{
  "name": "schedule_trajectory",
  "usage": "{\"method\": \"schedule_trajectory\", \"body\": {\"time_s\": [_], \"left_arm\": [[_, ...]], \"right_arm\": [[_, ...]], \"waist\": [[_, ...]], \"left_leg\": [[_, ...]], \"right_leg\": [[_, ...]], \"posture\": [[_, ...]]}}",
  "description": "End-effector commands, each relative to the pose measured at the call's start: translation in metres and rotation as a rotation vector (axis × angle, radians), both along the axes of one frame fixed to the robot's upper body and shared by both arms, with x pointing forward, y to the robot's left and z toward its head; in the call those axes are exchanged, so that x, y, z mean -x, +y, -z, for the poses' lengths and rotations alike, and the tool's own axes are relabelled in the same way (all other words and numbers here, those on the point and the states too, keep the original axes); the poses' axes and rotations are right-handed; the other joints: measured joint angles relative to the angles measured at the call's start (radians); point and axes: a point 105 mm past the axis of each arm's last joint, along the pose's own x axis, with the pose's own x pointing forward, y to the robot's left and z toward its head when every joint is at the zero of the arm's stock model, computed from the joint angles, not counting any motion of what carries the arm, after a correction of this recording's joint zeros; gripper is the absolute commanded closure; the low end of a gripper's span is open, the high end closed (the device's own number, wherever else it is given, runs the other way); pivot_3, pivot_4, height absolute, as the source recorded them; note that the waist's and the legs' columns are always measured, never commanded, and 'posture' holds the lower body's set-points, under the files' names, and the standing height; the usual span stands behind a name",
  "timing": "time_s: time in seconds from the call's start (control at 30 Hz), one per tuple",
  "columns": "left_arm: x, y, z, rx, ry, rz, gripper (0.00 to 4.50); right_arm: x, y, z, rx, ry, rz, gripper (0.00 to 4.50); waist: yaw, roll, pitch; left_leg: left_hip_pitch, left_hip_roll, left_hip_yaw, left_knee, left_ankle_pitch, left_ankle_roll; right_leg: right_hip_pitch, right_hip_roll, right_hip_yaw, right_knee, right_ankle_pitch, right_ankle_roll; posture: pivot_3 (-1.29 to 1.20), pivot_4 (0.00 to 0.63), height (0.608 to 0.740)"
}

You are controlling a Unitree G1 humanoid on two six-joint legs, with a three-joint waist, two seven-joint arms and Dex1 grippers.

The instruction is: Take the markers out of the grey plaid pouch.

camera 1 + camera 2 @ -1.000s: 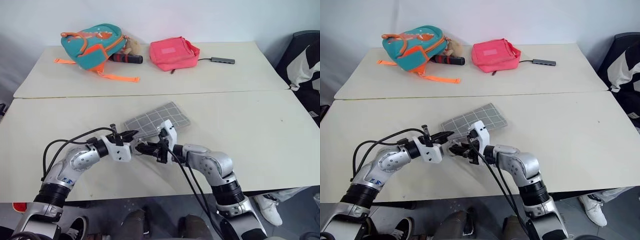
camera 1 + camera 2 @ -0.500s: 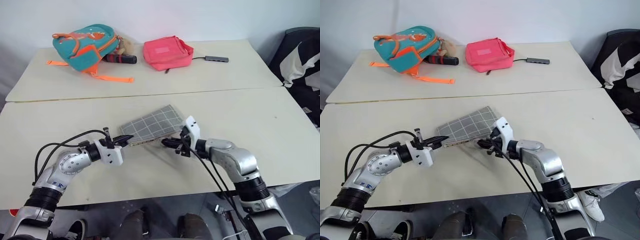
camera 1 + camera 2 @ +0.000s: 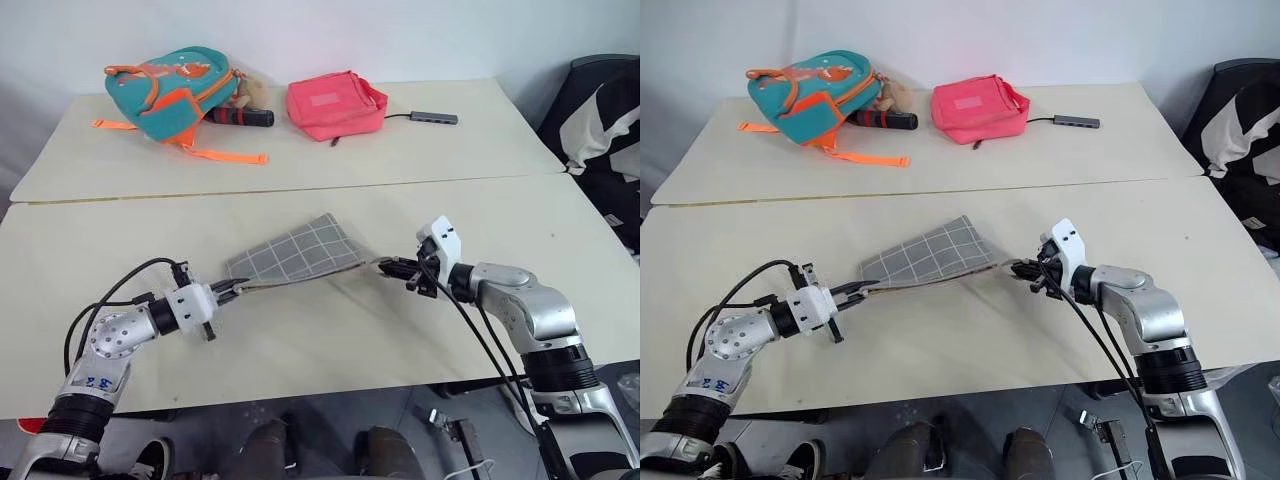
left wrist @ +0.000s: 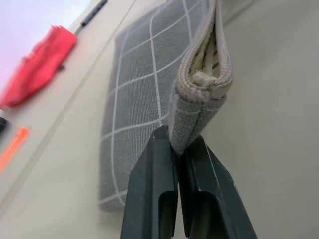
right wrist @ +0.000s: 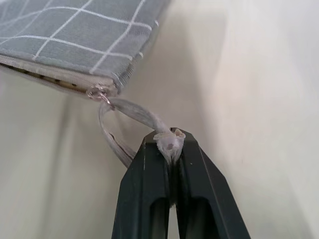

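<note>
The grey plaid pouch (image 3: 292, 254) lies on the near table between my two arms, its front edge lifted a little. My left gripper (image 3: 228, 289) is shut on the pouch's near-left corner (image 4: 192, 132). There the zip gapes and beige lining (image 4: 207, 55) shows. My right gripper (image 3: 385, 267) is shut on a grey ribbon loop (image 5: 149, 122). That loop is tied to the metal ring zipper pull (image 5: 98, 93) at the pouch's right end and stretches taut from it. The markers are hidden.
On the far table lie a teal-and-orange backpack (image 3: 175, 85), a black-and-red cylinder (image 3: 243, 117), a pink bag (image 3: 335, 103) and a slim grey adapter (image 3: 438, 118) on a cable. A seam (image 3: 300, 188) divides the two tables. A dark chair (image 3: 600, 110) stands at the right.
My right gripper has travelled well to the right with the ribbon loop, drawing the zipper pull along the pouch's front edge. My left gripper has drawn left and rolled, still clamped on the corner.
</note>
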Motion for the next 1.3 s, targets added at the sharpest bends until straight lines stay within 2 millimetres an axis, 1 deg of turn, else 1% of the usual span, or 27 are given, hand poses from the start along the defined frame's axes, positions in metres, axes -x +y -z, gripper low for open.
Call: {"method": "schedule_trajectory", "body": {"time_s": [0.03,0.07,0.17,0.23,0.27,0.33,0.37,0.43,0.53,0.6,0.63,0.67,0.73,0.8,0.9,0.93,1.0,1.07,1.13,1.23,1.3], "left_arm": [[0.001,0.002,-0.011,0.013,-0.030,0.010,4.50],[0.002,0.001,-0.011,0.011,-0.033,0.017,4.50],[0.001,-0.003,-0.013,0.014,-0.052,0.026,4.50],[0.003,-0.008,-0.012,-0.015,-0.065,0.047,4.50],[0.003,-0.009,-0.010,-0.029,-0.071,0.057,4.50],[0.004,-0.011,-0.009,-0.043,-0.077,0.063,4.50],[0.003,-0.011,-0.009,-0.039,-0.076,0.060,4.50],[0.002,-0.012,-0.009,-0.050,-0.080,0.065,4.50],[-0.001,-0.012,-0.012,-0.062,-0.091,0.061,4.50],[-0.004,-0.013,-0.013,-0.062,-0.091,0.063,4.50],[-0.005,-0.015,-0.016,-0.056,-0.089,0.066,4.50],[-0.006,-0.015,-0.017,-0.051,-0.088,0.067,4.50],[-0.010,-0.018,-0.023,-0.053,-0.094,0.071,4.50],[-0.013,-0.020,-0.026,-0.052,-0.100,0.073,4.50],[-0.014,-0.024,-0.028,-0.062,-0.109,0.086,4.50],[-0.014,-0.025,-0.029,-0.066,-0.112,0.091,4.50],[-0.015,-0.027,-0.030,-0.069,-0.122,0.090,4.50],[-0.014,-0.028,-0.031,-0.073,-0.129,0.094,4.50],[-0.014,-0.029,-0.031,-0.069,-0.130,0.097,4.50],[-0.013,-0.031,-0.032,-0.061,-0.133,0.102,4.50],[-0.012,-0.033,-0.031,-0.065,-0.134,0.110,4.50]], "right_arm": [[0.001,0.005,-0.016,-0.015,-0.088,-0.033,4.48],[0.000,0.008,-0.019,-0.038,-0.094,-0.034,4.21],[0.010,0.021,-0.025,-0.076,-0.086,-0.103,3.32],[0.017,0.019,-0.023,-0.044,-0.087,-0.130,2.68],[0.021,0.017,-0.024,-0.039,-0.092,-0.143,2.29],[0.023,0.012,-0.033,-0.016,-0.146,-0.147,1.60],[0.023,0.009,-0.039,-0.030,-0.164,-0.141,1.33],[0.026,0.005,-0.053,-0.049,-0.221,-0.145,1.33],[0.038,0.006,-0.074,-0.070,-0.314,-0.196,1.33],[0.043,0.012,-0.079,-0.097,-0.345,-0.213,1.33],[0.046,0.020,-0.076,-0.083,-0.360,-0.234,1.33],[0.048,0.026,-0.073,-0.072,-0.369,-0.249,1.71],[0.053,0.048,-0.070,-0.083,-0.432,-0.272,2.27],[0.058,0.065,-0.063,-0.071,-0.474,-0.297,3.00],[0.055,0.079,-0.045,0.041,-0.551,-0.304,4.03],[0.054,0.082,-0.042,0.061,-0.570,-0.301,4.45],[0.051,0.087,-0.038,0.088,-0.593,-0.297,4.48],[0.046,0.088,-0.038,0.092,-0.616,-0.267,4.48],[0.042,0.087,-0.037,0.097,-0.617,-0.246,4.48],[0.035,0.084,-0.030,0.165,-0.640,-0.240,4.48],[0.033,0.083,-0.029,0.168,-0.639,-0.233,4.48]], "waist": [[0.000,0.000,0.000],[0.000,0.000,0.000],[0.000,0.000,0.000],[0.001,0.000,0.000],[0.002,0.000,0.000],[0.006,-0.001,0.000],[0.006,-0.001,0.001],[0.004,-0.001,0.001],[0.005,-0.001,0.001],[0.005,-0.001,0.001],[0.004,-0.001,0.001],[0.004,-0.001,0.001],[0.003,-0.001,0.001],[0.002,-0.001,0.001],[0.001,-0.001,0.001],[0.001,-0.001,0.001],[0.001,-0.002,0.001],[0.002,-0.002,0.001],[0.003,-0.002,0.002],[0.002,-0.002,0.002],[0.002,-0.002,0.002]], "left_leg": [[0.000,0.000,0.000,0.000,0.000,0.000],[0.000,0.000,0.000,0.000,0.000,0.000],[0.000,0.000,0.000,0.000,0.000,0.000],[0.000,0.000,0.000,0.000,0.000,0.000],[0.000,0.000,0.000,0.001,0.000,0.001],[0.000,-0.001,-0.001,0.001,-0.001,0.001],[0.000,-0.001,-0.001,0.001,-0.001,0.002],[0.000,-0.001,-0.001,0.002,-0.001,0.002],[0.000,-0.001,-0.001,0.002,-0.001,0.002],[0.000,-0.001,-0.001,0.001,-0.001,0.002],[0.000,-0.001,-0.001,0.001,-0.002,0.002],[0.000,-0.001,-0.001,0.001,-0.002,0.002],[0.000,-0.001,-0.001,0.001,-0.001,0.002],[0.000,-0.001,-0.001,0.001,-0.001,0.001],[0.000,-0.001,-0.001,0.001,-0.001,0.001],[0.000,-0.002,-0.001,0.001,-0.001,0.002],[0.000,-0.002,-0.001,0.002,-0.001,0.002],[0.000,-0.002,-0.001,0.002,-0.001,0.002],[0.000,-0.002,-0.001,0.003,-0.001,0.002],[0.000,-0.002,-0.001,0.004,-0.001,0.002],[0.000,-0.002,-0.001,0.004,-0.001,0.002]], "right_leg": [[0.000,0.000,0.000,0.000,0.000,0.000],[0.000,0.000,0.000,0.000,0.000,0.000],[0.001,0.000,0.000,-0.001,0.000,0.000],[0.001,0.000,0.000,-0.001,0.000,0.000],[0.001,0.000,0.000,-0.001,0.000,0.000],[0.002,0.000,0.000,-0.002,0.000,0.000],[0.002,0.000,0.000,-0.002,0.000,0.000],[0.003,0.000,-0.001,-0.004,0.000,0.000],[0.003,0.000,0.000,-0.004,0.000,0.000],[0.003,0.000,0.000,-0.005,0.000,0.000],[0.003,0.000,0.000,-0.005,0.000,0.000],[0.003,0.000,0.000,-0.005,0.000,0.000],[0.003,0.000,0.000,-0.005,0.000,0.000],[0.003,0.000,-0.001,-0.005,0.000,0.000],[0.002,0.001,-0.001,-0.003,0.000,0.000],[0.002,0.002,-0.001,-0.002,0.000,0.000],[0.003,0.002,-0.001,-0.001,0.000,0.000],[0.002,0.002,-0.001,-0.001,0.000,0.000],[0.003,0.002,0.000,-0.001,0.000,0.000],[0.003,0.002,0.000,0.000,0.000,0.000],[0.003,0.002,0.000,0.000,0.000,0.000]], "posture": [[0.00,0.150,0.740],[0.00,0.150,0.740],[0.00,0.150,0.740],[0.00,0.150,0.740],[0.00,0.150,0.740],[0.00,0.150,0.740],[0.00,0.150,0.740],[0.00,0.150,0.740],[0.00,0.150,0.740],[0.00,0.150,0.740],[0.00,0.150,0.740],[0.00,0.150,0.740],[0.00,0.150,0.740],[0.00,0.150,0.740],[0.00,0.150,0.740],[0.00,0.150,0.740],[0.00,0.150,0.740],[0.00,0.150,0.740],[0.00,0.150,0.740],[0.00,0.150,0.740],[0.00,0.150,0.740]]}}
